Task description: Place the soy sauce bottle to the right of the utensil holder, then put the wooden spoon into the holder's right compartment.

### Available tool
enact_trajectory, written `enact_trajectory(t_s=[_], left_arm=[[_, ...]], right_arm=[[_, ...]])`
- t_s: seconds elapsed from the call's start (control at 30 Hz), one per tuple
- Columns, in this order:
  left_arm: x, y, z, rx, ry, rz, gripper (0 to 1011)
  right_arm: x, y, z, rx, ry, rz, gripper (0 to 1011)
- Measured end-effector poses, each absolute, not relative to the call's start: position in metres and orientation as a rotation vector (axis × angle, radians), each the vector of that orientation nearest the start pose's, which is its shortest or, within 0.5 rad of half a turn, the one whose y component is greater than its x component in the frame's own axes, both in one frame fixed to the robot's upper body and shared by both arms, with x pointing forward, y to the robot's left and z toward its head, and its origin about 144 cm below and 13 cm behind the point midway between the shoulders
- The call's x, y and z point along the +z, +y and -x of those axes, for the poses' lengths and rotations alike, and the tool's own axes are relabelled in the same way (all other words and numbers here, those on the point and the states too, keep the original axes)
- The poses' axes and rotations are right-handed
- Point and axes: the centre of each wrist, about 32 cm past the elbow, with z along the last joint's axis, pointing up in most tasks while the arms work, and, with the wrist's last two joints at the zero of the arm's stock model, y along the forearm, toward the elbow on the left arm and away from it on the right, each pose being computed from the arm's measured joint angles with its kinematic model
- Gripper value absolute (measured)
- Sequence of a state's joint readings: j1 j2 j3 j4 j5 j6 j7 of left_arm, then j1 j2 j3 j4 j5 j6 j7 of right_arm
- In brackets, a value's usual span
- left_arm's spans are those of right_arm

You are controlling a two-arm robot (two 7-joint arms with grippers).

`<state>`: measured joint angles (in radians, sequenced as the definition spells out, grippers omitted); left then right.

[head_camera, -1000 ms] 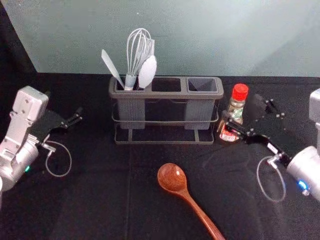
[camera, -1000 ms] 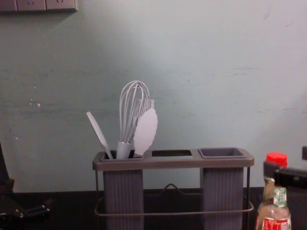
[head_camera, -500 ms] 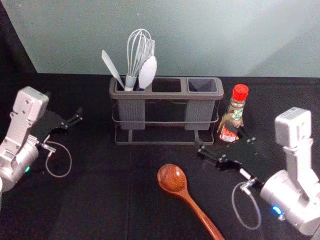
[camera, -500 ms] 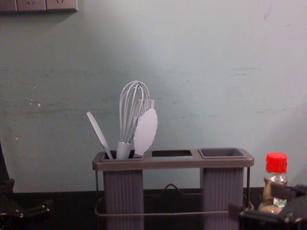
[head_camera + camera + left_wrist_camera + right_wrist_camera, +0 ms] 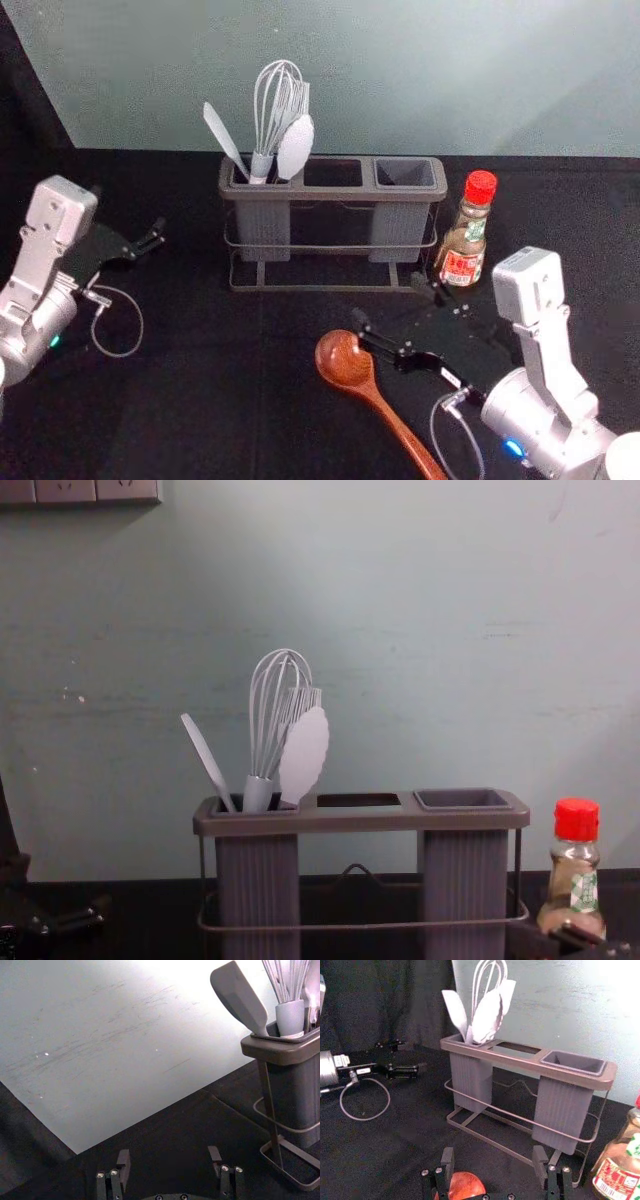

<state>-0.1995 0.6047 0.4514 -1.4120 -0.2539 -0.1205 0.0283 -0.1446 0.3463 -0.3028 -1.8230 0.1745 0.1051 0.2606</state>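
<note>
Shifting leftward and nearer the robot since the earlier frame, the right gripper (image 5: 392,300) is moving away from the soy sauce bottle (image 5: 462,250), released, with its jaws standing wide apart. Ahead of it the utensil holder (image 5: 333,196) is standing, with the bottle upright beyond the gripper's right side, while the wooden spoon (image 5: 347,360) is lying with its bowl just on the robot's side of the fingertips; the left gripper (image 5: 128,212) is resting spread, well apart to the left.

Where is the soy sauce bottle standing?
In the head view, the soy sauce bottle stands on the right side, close beside the right end of the utensil holder.
</note>
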Motion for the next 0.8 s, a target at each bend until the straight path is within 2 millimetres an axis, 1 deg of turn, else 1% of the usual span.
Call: enact_trajectory(t_s=[0.2,0.8], left_arm=[[1.1398,0.3097,-0.4886,1.248,-0.285,-0.304,1011],[1.1398,0.3097,-0.4886,1.248,-0.285,-0.304,1011]], right_arm=[[1.1562,-0.2091,-0.3988,-0.946,-0.021,0.143,1000],[1.1568,-0.2093,-0.399,-0.945,-0.019,0.147,1000]])
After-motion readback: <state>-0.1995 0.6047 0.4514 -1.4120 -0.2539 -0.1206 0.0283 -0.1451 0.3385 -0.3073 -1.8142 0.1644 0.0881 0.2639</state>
